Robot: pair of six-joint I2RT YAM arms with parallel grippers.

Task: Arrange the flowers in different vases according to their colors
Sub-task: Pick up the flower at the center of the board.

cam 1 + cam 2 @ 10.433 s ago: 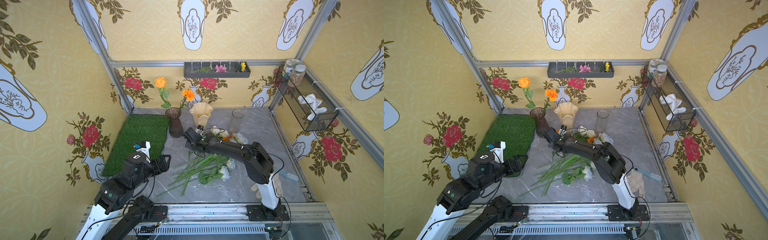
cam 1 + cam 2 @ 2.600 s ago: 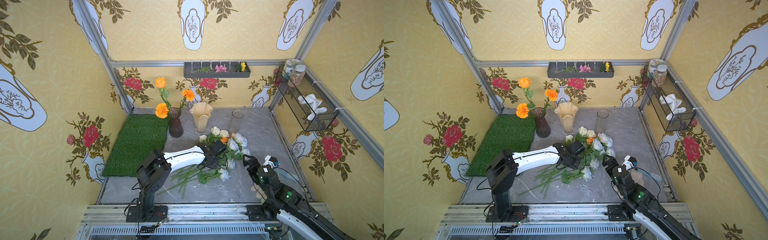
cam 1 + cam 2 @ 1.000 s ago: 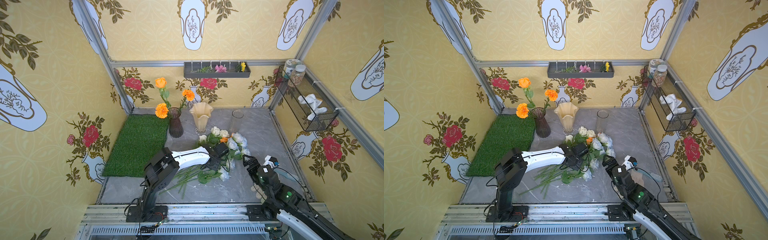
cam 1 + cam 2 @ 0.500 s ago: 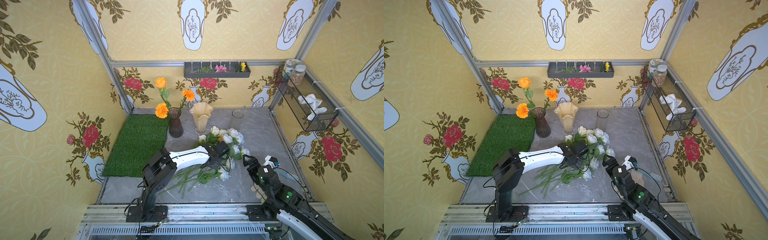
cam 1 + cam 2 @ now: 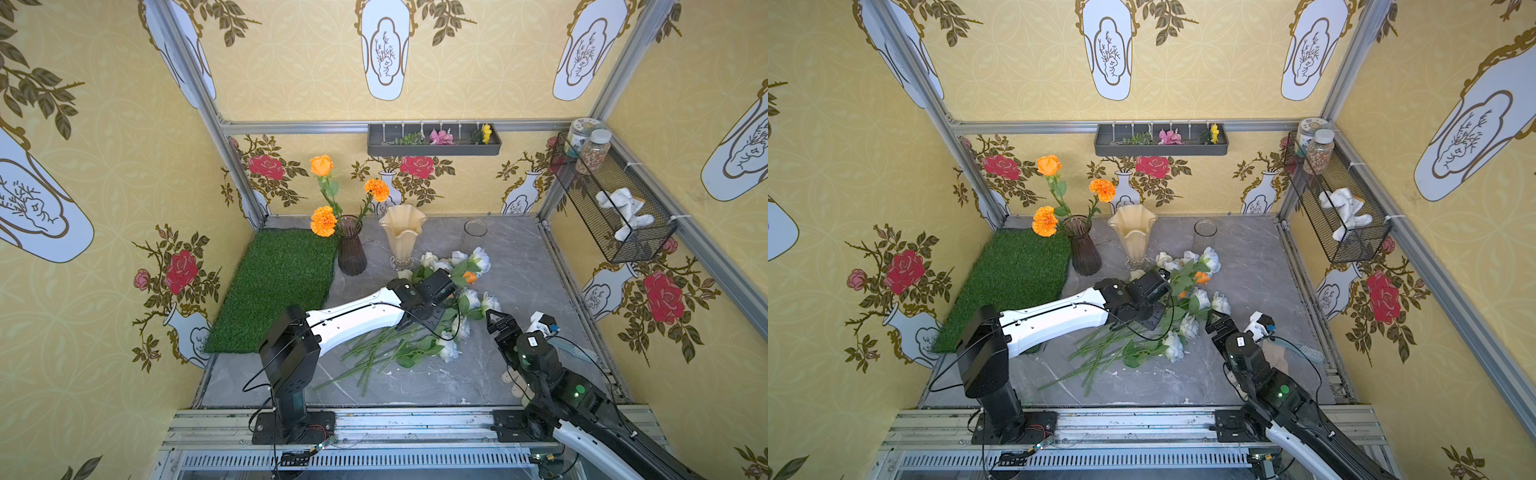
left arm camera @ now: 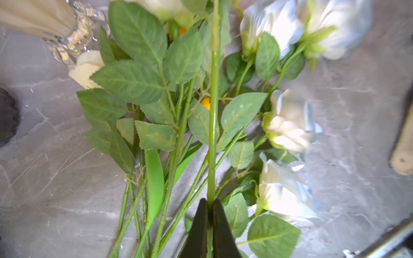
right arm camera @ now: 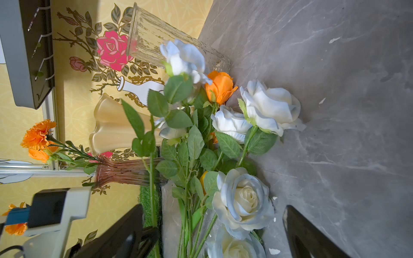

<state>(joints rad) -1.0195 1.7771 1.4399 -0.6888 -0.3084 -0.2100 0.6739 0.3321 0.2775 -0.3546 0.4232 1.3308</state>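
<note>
Grey marble tabletop point(image 5: 519, 270). Left gripper point(image 6: 209, 206) pinches one green stem point(image 6: 213, 111) in the pile of white, pale-blue and orange flowers point(image 5: 469, 297) lying just in front of the cream vase point(image 5: 402, 232). Right gripper point(image 5: 494, 319) spread, empty, near the pile. Purple vase point(image 5: 351, 253) holding orange blooms point(image 5: 323, 221) and clear vase point(image 5: 473, 233) flank the cream vase.

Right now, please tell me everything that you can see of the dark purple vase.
The dark purple vase is ribbed, see-through glass, flared at the mouth and wider toward the foot. It stands upright on the grey table near the back wall, between the grass mat and the cream vase. Three orange flowers stand in it: one rose, two marigolds. Whether its foot touches the mat is unclear.
</note>
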